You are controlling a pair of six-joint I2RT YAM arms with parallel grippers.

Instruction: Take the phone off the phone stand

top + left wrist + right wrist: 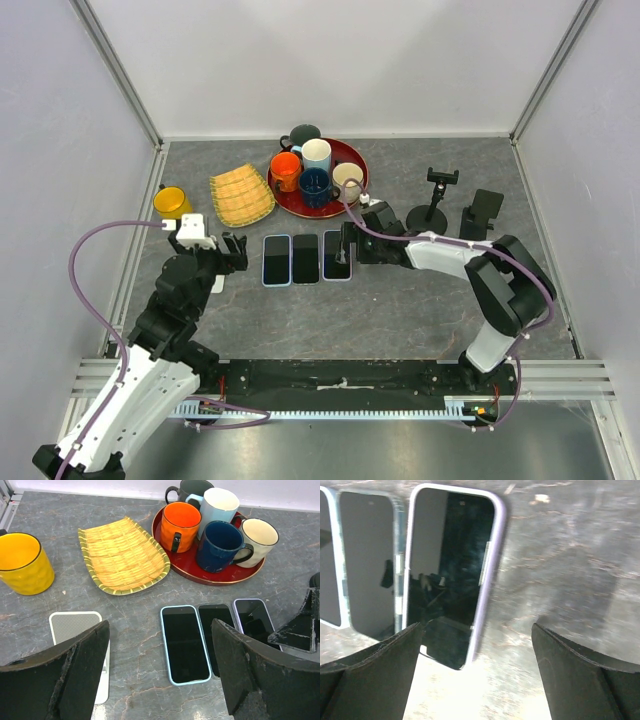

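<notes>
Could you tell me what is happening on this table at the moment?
Three phones lie flat in a row on the table. The right arm reaches across to them. The right tool is open and hovers over the purple-cased phone without gripping it. The left tool is also open, to the left of the row, and holds nothing. The phone stand on the right has an empty clamp, so the phone appears to be off it already.
</notes>
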